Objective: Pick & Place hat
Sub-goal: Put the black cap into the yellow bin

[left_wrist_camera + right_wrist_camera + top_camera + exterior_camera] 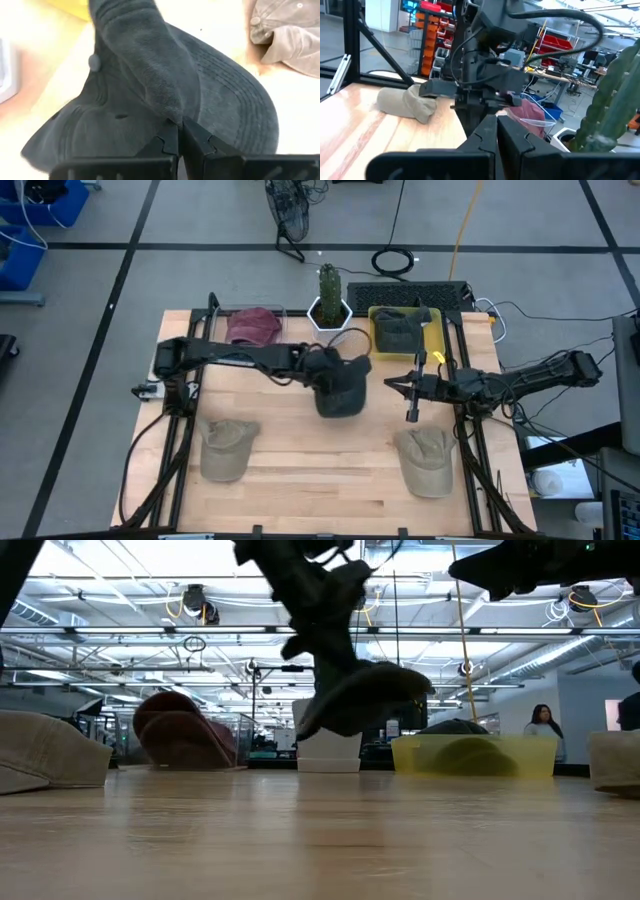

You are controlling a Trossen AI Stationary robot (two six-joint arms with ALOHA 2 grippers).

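Over desk centre, left gripper [330,375] has its jaws clamped on the dark hat [342,387], lifted clear of the desk [300,470], brim hanging toward the front edge. Yellow bin [405,330] lies toward the back-right. Right gripper [411,393] waits alongside, jaws together, empty.

text: none legible | labels: none | numbers: none
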